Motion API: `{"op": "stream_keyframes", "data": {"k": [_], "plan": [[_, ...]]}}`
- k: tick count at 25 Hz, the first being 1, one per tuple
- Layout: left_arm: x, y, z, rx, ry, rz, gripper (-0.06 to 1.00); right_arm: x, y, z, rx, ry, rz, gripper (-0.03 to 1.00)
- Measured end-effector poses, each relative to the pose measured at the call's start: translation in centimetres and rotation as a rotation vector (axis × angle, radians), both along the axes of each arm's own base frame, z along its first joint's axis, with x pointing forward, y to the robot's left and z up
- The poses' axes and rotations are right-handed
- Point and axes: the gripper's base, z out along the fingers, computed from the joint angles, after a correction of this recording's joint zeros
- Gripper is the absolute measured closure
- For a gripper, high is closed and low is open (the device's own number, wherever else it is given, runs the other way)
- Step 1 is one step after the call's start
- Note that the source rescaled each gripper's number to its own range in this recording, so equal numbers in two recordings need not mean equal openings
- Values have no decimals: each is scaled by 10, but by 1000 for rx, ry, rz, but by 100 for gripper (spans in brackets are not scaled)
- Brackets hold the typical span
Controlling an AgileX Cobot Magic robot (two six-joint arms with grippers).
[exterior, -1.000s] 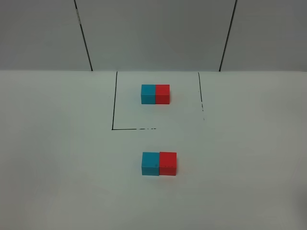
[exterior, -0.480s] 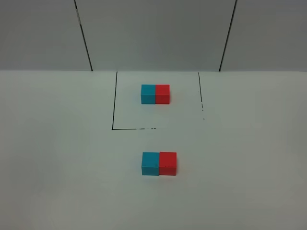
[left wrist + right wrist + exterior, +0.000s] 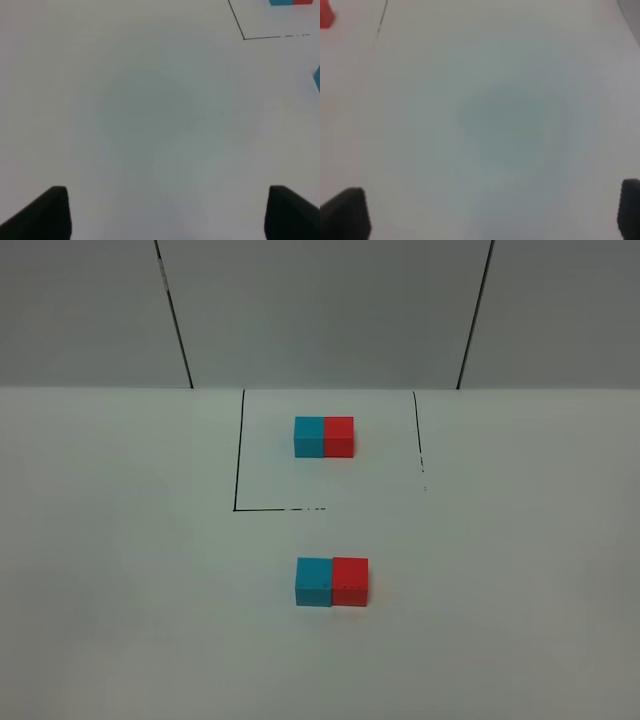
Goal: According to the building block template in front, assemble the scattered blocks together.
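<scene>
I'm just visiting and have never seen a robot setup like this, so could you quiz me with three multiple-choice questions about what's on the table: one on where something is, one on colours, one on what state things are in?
1. Where does the building block template sit?
A. Inside the black outline at the far side of the table
B. On top of the nearer blocks
C. At the table's left edge

2. In the nearer pair, which colour is on the left in the high view?
A. Red
B. Cyan
C. Yellow

3. How do the loose cyan cube and red cube stand?
A. Stacked
B. Far apart
C. Side by side, touching

Answers:
1 A: the line frames the bar on the left and front.
2 B: cyan is left, red right, as in the template.
3 C: no gap shows between them; the left hand and right hand are both open, holding nothing.
</scene>
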Motion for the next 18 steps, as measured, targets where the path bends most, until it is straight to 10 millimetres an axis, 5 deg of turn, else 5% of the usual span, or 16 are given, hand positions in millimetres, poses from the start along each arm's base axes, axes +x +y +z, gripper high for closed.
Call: {"op": "stream_keyframes", "data": {"k": [18], "plan": [[0,0,0,0,0,0,30,0,2,0,17,-7,62,-3]]}}
